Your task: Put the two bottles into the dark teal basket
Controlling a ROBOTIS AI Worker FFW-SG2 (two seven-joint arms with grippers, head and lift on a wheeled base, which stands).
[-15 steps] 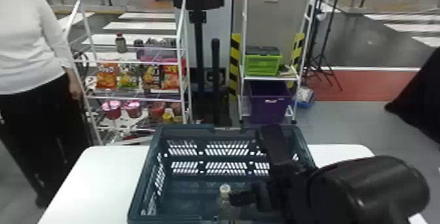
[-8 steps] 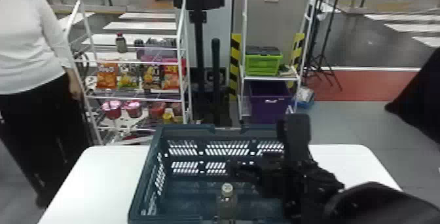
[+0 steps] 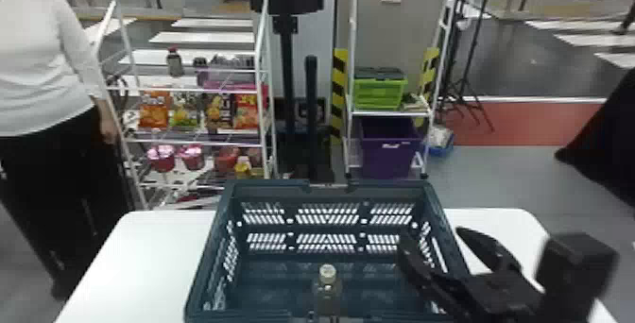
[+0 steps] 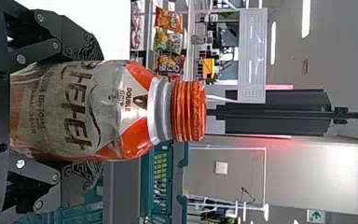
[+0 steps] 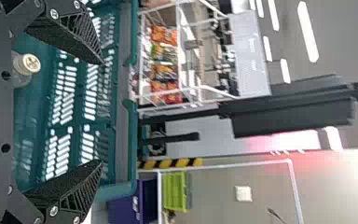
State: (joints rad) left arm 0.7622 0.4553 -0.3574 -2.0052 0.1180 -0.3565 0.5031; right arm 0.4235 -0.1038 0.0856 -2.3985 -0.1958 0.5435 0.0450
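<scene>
The dark teal basket (image 3: 444,232) stands on the white table in the head view. Inside it is a clear bottle with a pale cap (image 3: 327,275), upright near the front wall; the right wrist view shows that capped bottle (image 5: 26,65) too. My right gripper (image 3: 432,246) is over the basket's right side, its fingers spread with nothing between them; in its wrist view the gripper (image 5: 100,112) is wide apart. In the left wrist view, my left gripper (image 4: 93,109) is shut on an orange-capped bottle (image 4: 74,112), held upright, with part of the basket (image 4: 165,182) behind it.
The white table (image 3: 141,251) extends on both sides of the basket. Behind it stand a snack rack (image 3: 264,109), a black pole stand (image 3: 312,109) and a shelf with a green crate (image 3: 379,91) and a purple bin (image 3: 390,149). A person stands at the far left.
My right gripper has moved right, away from the pale-capped bottle, and its fingers now stand apart. That bottle stays in the basket.
</scene>
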